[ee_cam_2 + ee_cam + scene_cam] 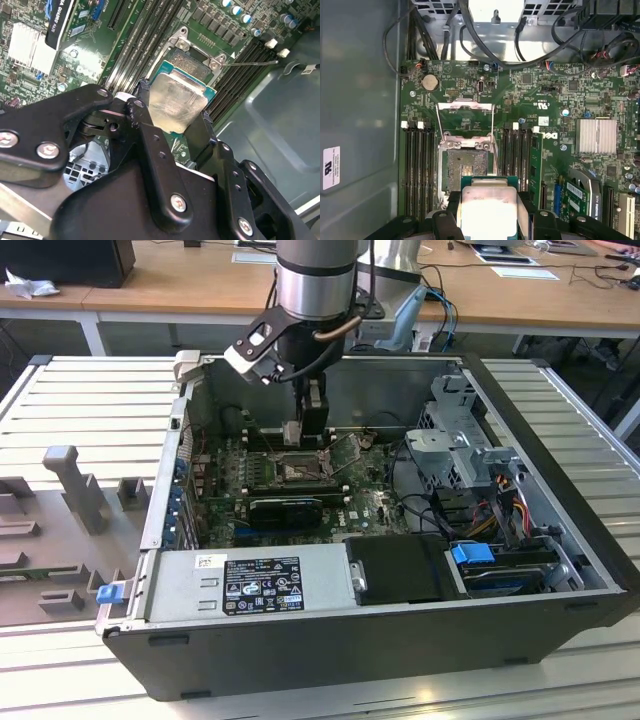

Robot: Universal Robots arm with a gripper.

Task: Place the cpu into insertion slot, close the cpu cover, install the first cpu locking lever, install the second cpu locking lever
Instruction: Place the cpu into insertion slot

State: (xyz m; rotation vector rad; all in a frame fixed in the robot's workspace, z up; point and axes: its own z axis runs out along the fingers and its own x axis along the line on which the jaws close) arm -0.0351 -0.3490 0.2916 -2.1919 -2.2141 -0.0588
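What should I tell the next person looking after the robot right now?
Gripper: shut on the cpu, held close over the socket, not in it.
Cpu cover: open, tipped up at its hinge.
Locking lever: swung out, unlatched.
Done: the cpu is gripped and near the slot.
Left: cpu not seated, cover not closed, levers not locked.

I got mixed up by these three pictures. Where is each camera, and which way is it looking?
Exterior view: off the arm, looking down into the open computer case; arm and pincer show.
First wrist view: on the wrist, looking flat onto the motherboard; the pincer's fingers show.
Second wrist view: on the wrist, looking slantwise at the motherboard; the pincer shows up close.
Both wrist views share the cpu, gripped by the pincer, near the open socket.
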